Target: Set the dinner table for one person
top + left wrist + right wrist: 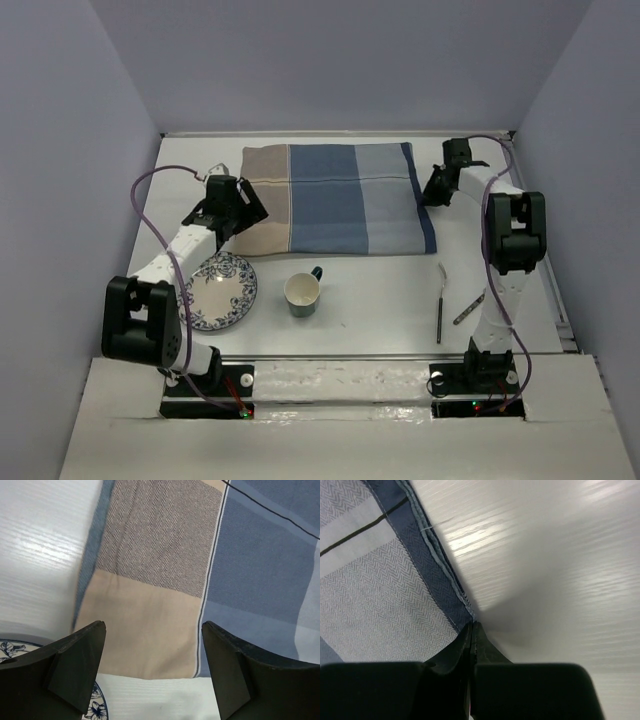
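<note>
Your left jaws stand wide apart, holding nothing, above the beige near corner of the one mat (150, 580). Your right jaws are pressed together, tips at the mat's blue edge; you cannot tell whether cloth is nipped between them. The table (380, 290) spreads beneath both. Behind the left jaws, toward the bases, sit one plate (222, 290) and one cup (302, 293). Behind the right jaws lie two cutlery pieces (440, 305), near each other.

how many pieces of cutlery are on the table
2. The dark-handled piece lies right of the cup; the shorter piece lies slanted just right of it, close to the right arm. The arm might hide more.
</note>
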Motion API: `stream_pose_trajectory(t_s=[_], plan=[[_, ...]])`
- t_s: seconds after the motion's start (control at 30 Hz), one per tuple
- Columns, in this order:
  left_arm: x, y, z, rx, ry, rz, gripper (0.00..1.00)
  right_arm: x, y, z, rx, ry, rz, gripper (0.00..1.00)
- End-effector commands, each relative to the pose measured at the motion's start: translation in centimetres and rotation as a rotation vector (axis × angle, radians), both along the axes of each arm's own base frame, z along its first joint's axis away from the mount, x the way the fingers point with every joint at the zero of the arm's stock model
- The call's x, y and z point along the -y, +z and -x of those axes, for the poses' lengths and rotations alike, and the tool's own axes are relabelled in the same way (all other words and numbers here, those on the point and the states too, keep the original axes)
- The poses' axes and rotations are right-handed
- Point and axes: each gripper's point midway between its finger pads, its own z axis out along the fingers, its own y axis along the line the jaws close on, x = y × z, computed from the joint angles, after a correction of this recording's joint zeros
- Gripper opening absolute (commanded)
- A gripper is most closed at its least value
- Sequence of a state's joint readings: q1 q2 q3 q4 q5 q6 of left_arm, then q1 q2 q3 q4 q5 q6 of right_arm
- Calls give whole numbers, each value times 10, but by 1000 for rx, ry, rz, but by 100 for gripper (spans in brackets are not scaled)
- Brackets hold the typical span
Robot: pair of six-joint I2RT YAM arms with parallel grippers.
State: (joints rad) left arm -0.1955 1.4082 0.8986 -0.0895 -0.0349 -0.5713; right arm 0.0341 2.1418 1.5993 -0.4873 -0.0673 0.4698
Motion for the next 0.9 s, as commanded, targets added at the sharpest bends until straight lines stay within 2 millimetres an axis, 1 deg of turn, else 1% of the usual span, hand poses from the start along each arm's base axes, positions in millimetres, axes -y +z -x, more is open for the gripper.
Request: stream_pose_trajectory(t_s=[0.0, 0.03, 0.07, 0.13, 0.17, 0.23, 0.27, 0.3, 0.33, 0.37, 0.4, 0.43, 0.47, 0.5, 0.57, 0.6, 0.63, 0.67, 0.7, 0.77, 0.8, 0.83, 0.87], plan=[[15, 39, -23, 88, -96, -32, 89, 44, 39, -5, 83, -114, 43, 0], [17, 41, -23, 90, -101, -32, 89, 44, 46, -6, 100, -108, 43, 0], [18, 42, -22, 92, -101, -27, 89, 39, 48, -7, 105, -78, 24, 10], [19, 44, -22, 95, -105, -25, 89, 36, 50, -7, 108, -69, 14, 20], [19, 45, -20, 98, -104, -24, 89, 35, 54, -6, 116, -65, 9, 36], [19, 48, -18, 101, -106, -24, 89, 31, 61, -5, 132, -30, -3, 56], [19, 56, -18, 119, -111, -29, 89, 28, 74, -5, 156, -7, -9, 66], [19, 61, -17, 127, -114, -31, 89, 26, 82, -4, 172, 0, -18, 67], [17, 64, -15, 125, -116, -38, 89, 14, 90, -1, 185, 27, -29, 68], [17, 69, -15, 133, -117, -44, 89, 2, 107, 5, 216, 56, -50, 68], [15, 83, -16, 160, -118, -53, 89, -11, 115, 10, 231, 88, -63, 69], [14, 85, -13, 155, -120, -61, 89, -28, 123, 16, 242, 130, -78, 69], [13, 91, -11, 167, -122, -68, 89, -69, 130, 30, 245, 236, -105, 69], [13, 91, -9, 164, -127, -79, 89, -90, 142, 45, 264, 299, -110, 69], [14, 82, -1, 120, -138, -87, 89, -133, 148, 72, 274, 439, -112, 69], [13, 70, 7, 88, -145, -96, 89, -172, 151, 102, 263, 558, -131, 69], [17, 63, 12, 73, -157, -104, 89, -188, 150, 119, 246, 613, -137, 69], [15, 55, 16, 53, -152, -117, 88, -203, 151, 134, 239, 660, -140, 69], [10, 42, 22, 21, -141, -142, 88, -228, 155, 157, 238, 740, -151, 69], [9, 33, 26, -6, -142, -152, 88, -246, 154, 182, 204, 819, -143, 69], [7, 31, 28, -9, -138, -155, 87, -263, 154, 200, 193, 885, -137, 69], [8, 33, 28, 2, -136, -152, 87, -269, 150, 211, 161, 926, -113, 69], [8, 42, 28, 32, -135, -145, 85, -273, 146, 217, 144, 950, -88, 69]])
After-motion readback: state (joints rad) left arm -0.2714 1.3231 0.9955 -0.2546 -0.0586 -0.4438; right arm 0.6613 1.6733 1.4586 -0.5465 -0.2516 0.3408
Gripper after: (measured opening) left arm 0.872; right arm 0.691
